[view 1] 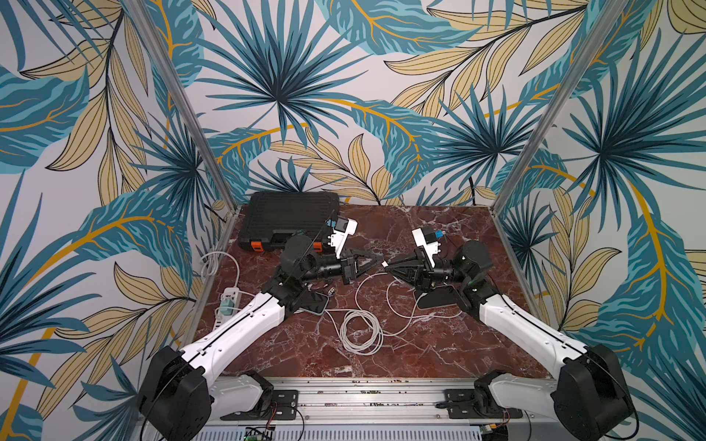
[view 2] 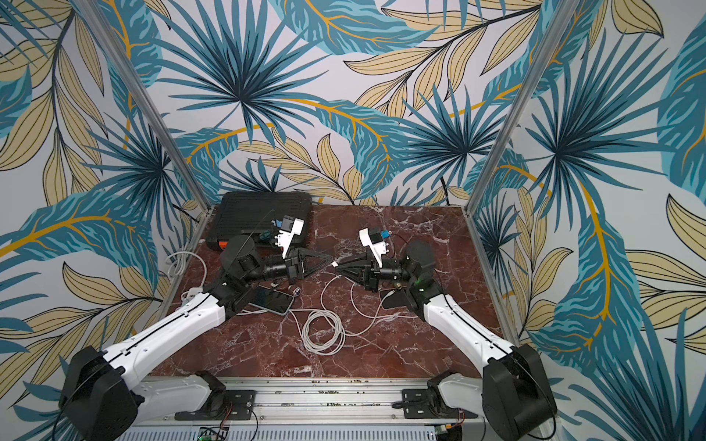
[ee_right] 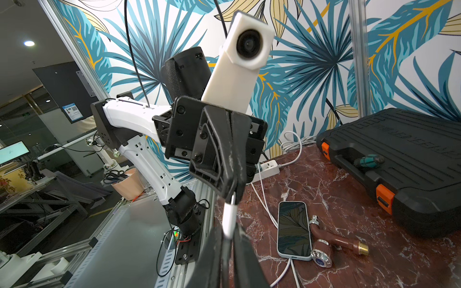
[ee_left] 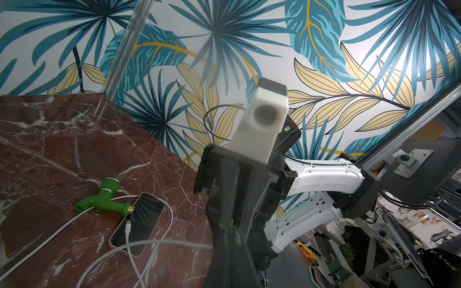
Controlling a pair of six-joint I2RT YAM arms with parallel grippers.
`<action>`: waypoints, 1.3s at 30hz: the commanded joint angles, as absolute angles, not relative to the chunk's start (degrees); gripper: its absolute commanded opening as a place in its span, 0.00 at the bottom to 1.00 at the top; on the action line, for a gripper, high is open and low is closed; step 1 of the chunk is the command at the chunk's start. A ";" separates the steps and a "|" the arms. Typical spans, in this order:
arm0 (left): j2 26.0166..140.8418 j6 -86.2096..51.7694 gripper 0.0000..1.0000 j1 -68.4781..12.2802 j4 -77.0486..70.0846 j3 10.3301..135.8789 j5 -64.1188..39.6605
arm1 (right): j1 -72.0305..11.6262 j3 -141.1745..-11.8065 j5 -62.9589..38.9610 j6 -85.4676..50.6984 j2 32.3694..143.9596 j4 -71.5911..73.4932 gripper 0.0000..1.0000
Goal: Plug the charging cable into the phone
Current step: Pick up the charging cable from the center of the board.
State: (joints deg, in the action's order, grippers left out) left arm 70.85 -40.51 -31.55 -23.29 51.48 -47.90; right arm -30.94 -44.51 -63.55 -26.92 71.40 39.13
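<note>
White plug point(ee_right: 227, 219) sits clamped in the right gripper point(view 1: 387, 267), the closed left gripper point(ee_right: 233, 192) touching its metal end. Farther from the toolbox point(view 1: 288, 217), the pink-cased phone point(ee_left: 142, 220) lies flat beneath the right arm, and the plug points away from it.

Your two top views hang high over the near edge, side by side, facing the back wall point(view 1: 344, 114), and both take in the whole worktop point(view 1: 420, 359). Each wrist camera rides close behind its own pincer, looking across at the other. The left wrist view faces the right pincer point(ee_left: 230, 219). The right wrist view faces the left pincer point(ee_right: 232, 193), with the plug point(ee_right: 228, 219) between.
</note>
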 commanded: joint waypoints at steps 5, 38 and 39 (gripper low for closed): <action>71.63 -40.83 0.00 -31.36 -25.66 50.47 -48.51 | -31.20 -45.82 -66.18 -27.75 72.07 42.17 0.08; 72.19 -60.12 1.00 -22.04 41.55 48.79 8.46 | -31.18 -43.02 -54.12 -19.57 72.42 30.14 0.00; 74.47 -60.02 1.00 -22.01 40.71 49.87 7.19 | -31.17 -42.86 -54.05 -19.53 72.38 30.22 0.00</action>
